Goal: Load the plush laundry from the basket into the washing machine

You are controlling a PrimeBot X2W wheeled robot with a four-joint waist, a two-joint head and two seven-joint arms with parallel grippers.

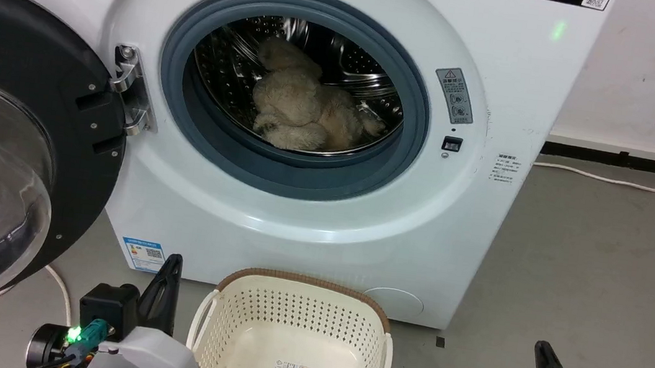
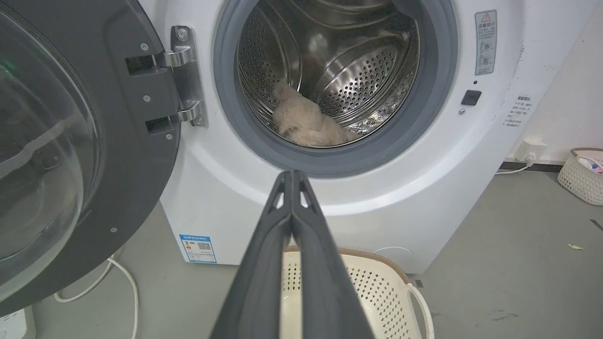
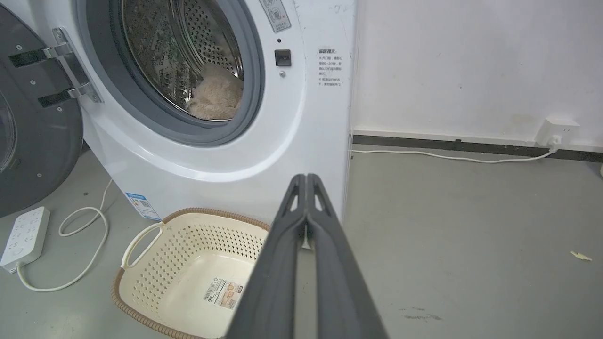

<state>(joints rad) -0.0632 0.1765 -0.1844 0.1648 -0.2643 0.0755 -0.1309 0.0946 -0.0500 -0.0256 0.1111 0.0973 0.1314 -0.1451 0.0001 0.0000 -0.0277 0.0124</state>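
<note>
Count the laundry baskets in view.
2. One cream basket on the floor before the washing machine; a second basket by the wall, far right in the left wrist view.

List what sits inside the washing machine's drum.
One beige plush toy lies on the perforated steel drum floor, behind the grey door ring. The ring's lower lip hides the toy's underside.

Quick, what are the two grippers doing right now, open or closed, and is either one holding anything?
Left gripper: closed, holding nothing.
Right gripper: closed, holding nothing.
</note>
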